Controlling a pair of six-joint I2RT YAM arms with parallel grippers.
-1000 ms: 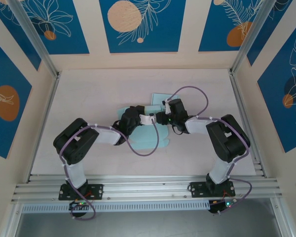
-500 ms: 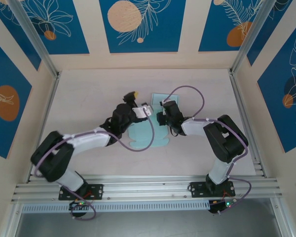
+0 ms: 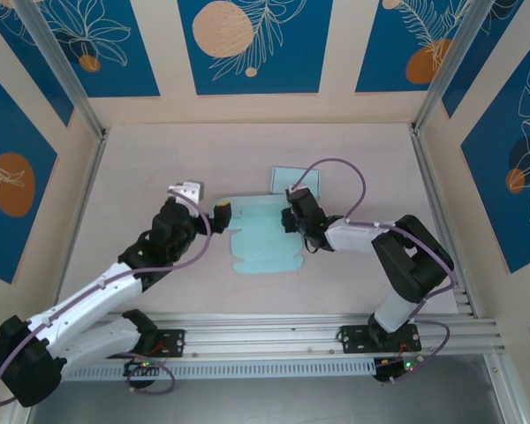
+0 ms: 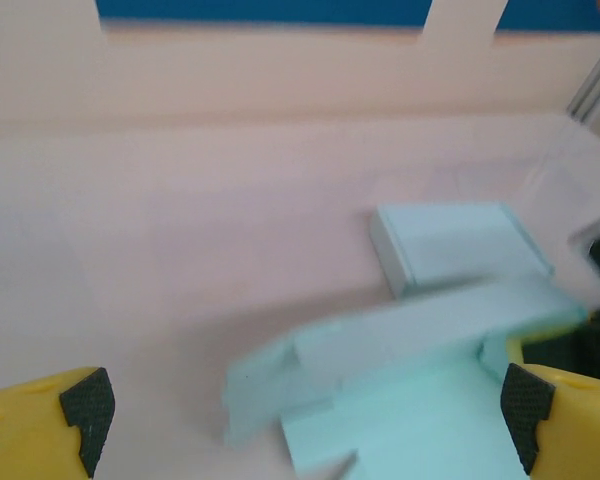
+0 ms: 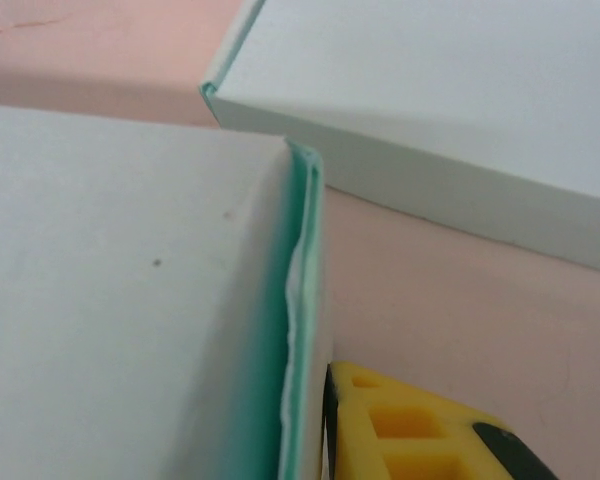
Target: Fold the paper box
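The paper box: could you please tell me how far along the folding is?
Done: one flap of the paper box is creased up. In hand: right gripper at that flap, grip unclear; left gripper open, off the sheet. Left: most panels lie flat, unassembled.

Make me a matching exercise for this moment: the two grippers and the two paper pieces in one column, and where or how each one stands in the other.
Things:
1. left gripper
2. right gripper
3. flat paper sheet
4. small folded box

Places or states:
A. spread out mid-table, between the two arms
B. fingers wide apart, off the sheet's left side
C. at the sheet's right edge
D. just beyond the sheet's far right corner

Pairs: 1-B, 2-C, 3-A, 4-D
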